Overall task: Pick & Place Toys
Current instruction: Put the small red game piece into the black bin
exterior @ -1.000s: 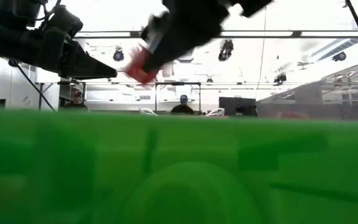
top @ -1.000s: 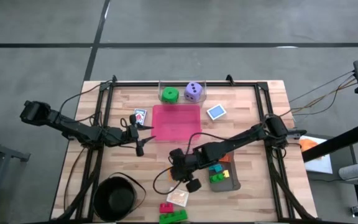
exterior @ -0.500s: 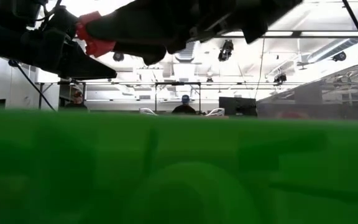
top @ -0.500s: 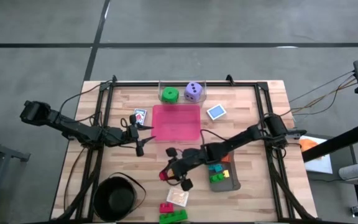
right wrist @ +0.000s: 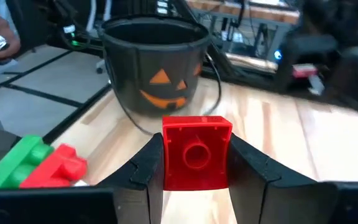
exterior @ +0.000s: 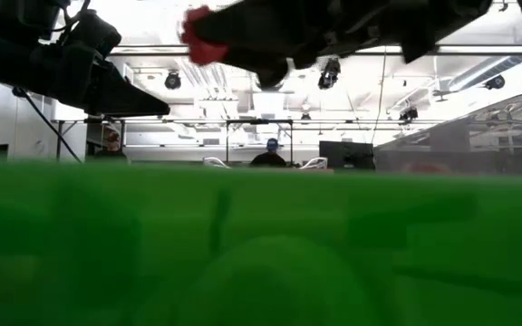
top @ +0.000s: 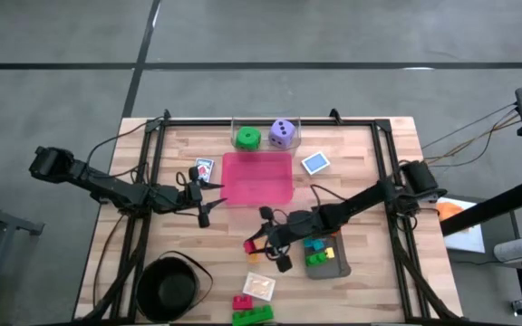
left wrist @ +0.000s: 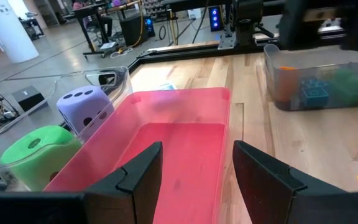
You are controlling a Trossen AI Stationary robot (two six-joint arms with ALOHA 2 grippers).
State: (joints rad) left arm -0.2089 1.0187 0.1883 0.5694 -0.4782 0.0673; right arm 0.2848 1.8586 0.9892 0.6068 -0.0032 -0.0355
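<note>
My right gripper (top: 254, 244) is shut on a small red brick (right wrist: 196, 151) above the table's middle, near the pink tray's (top: 257, 178) near edge; the brick also shows in the high view (top: 250, 245) and the low view (exterior: 198, 43). My left gripper (left wrist: 194, 163) is open and empty at the pink tray's (left wrist: 185, 143) left side (top: 208, 201). A green die (top: 247, 138) and a purple die (top: 282, 133) sit in a clear tray at the far edge. Blue, green and orange bricks (top: 316, 251) lie in a grey tray. A red and a green brick (top: 250, 309) lie at the near edge. My right gripper pinches the red brick's two opposite sides (right wrist: 166, 155) between its two fingers. The fingers come nearly level from the table's right side. The brick is lifted clear of the table, its hollow underside facing the wrist camera.
A black round bowl with a pumpkin face (top: 172, 288) stands at the near left, and shows in the right wrist view (right wrist: 156, 73). A card (top: 205, 168) lies left of the pink tray, a blue card (top: 315, 163) right of it, another card (top: 260, 288) near the front bricks.
My right gripper has lifted the red brick a little higher above the table, with hardly any move to the side. It has stayed shut on the brick.
</note>
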